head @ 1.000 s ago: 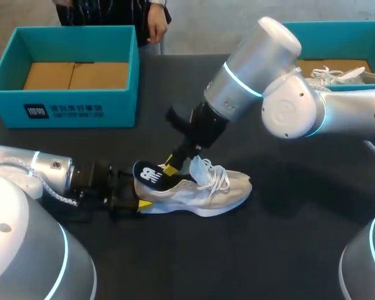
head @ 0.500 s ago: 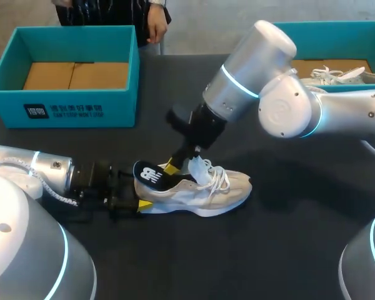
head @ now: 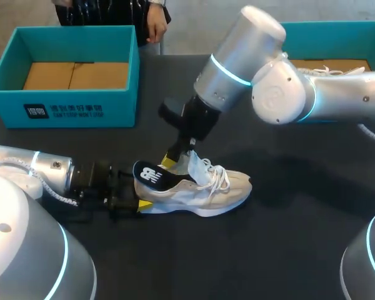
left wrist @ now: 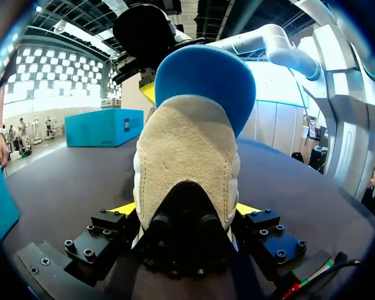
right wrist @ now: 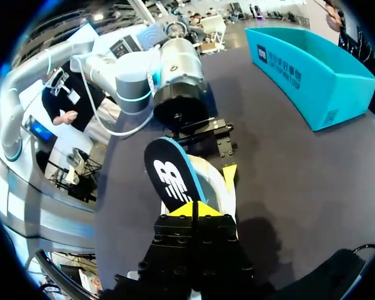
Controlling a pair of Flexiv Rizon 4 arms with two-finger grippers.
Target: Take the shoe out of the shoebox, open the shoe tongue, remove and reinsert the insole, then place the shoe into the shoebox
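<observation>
Midtable, left gripper [head: 139,194] clamps shoe [head: 207,191], right gripper [right wrist: 192,210] pinches insole [right wrist: 169,178].

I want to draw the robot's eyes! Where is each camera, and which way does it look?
Head view: above and behind, looking down on left arm, right arm and the beige suede sneaker.
Left wrist view: on the left arm, facing the sneaker's heel in the left gripper.
Right wrist view: on the right arm, facing the right gripper pinching the dark insole.
Shared: both wrist views see the insole.
</observation>
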